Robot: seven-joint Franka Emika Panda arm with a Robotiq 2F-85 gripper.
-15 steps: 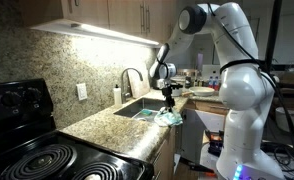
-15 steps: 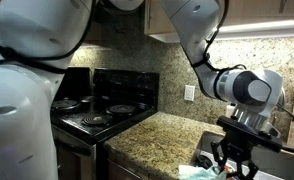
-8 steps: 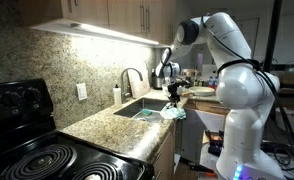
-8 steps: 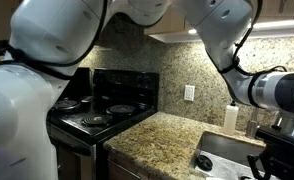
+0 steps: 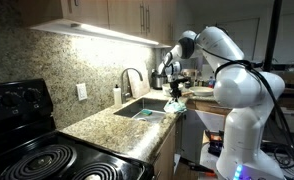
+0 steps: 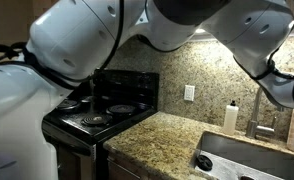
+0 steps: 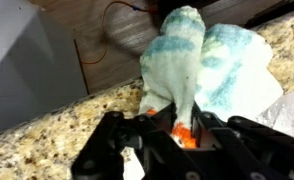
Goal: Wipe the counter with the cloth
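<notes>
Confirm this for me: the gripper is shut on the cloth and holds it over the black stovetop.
Wrong place. The gripper is shut on the cloth, but it holds it at the edge of the counter beside the sink, not over the stovetop, which lies at the counter's other end. An exterior view shows this.
</notes>
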